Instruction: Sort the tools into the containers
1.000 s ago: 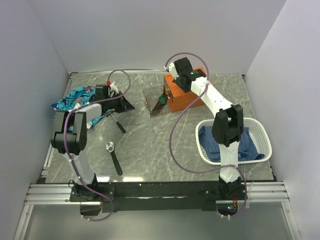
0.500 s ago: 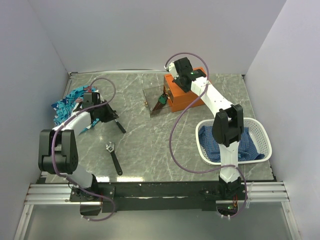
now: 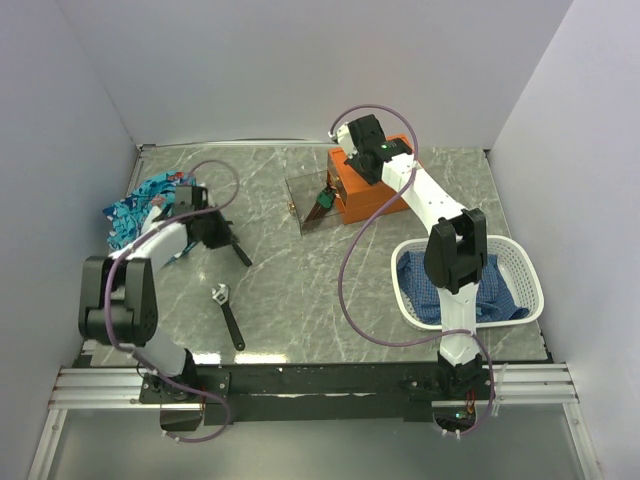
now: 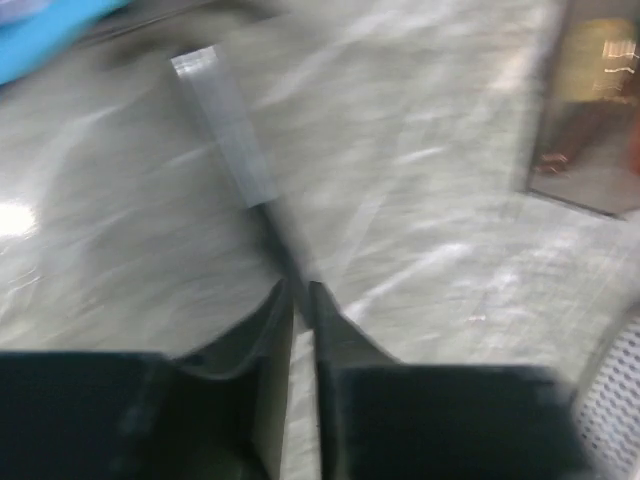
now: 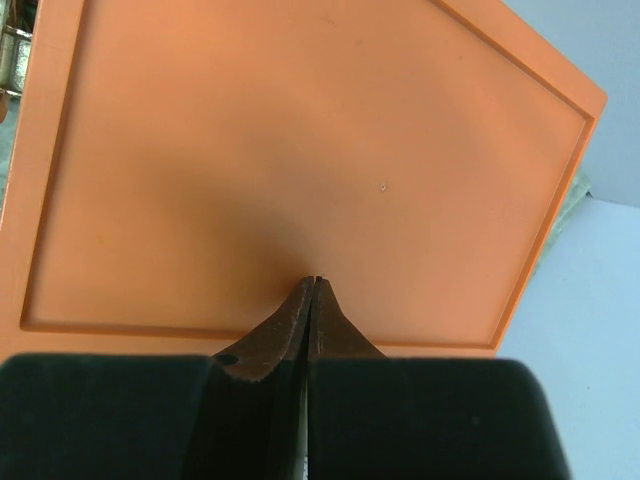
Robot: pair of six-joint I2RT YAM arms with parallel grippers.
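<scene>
- Step in hand (my reading): the left arm passes empty above the hammer [image 4: 225, 120] on the tabletop [image 3: 300, 290], bound for the clear drawer [image 3: 303, 208] to push it shut.
- Left jaws: pointed down at the tabletop and only a narrow slit apart. The hammer's dark shaft lies on the tabletop below the tips, with the silver head ahead of the jaws and to their left.
- The wrist view is smeared.
- To do it well: keep the jaws clear of the shaft and close fully before any push. The tips are over the handle, away from the heavy head.
- From above, the black handle trails out past the jaws.
- The drawer is pulled out of the orange box [image 5: 300, 150], ahead of the left jaws and well off to their right. It already holds something dark that I cannot identify.
- Right jaws: pressed fully together with nothing between them, tips right at the flat top of the orange box. Contact cannot be confirmed; probably steadying the box.
- Wrench [image 3: 228, 316]: flat on the tabletop, well apart from both sets of jaws.
</scene>
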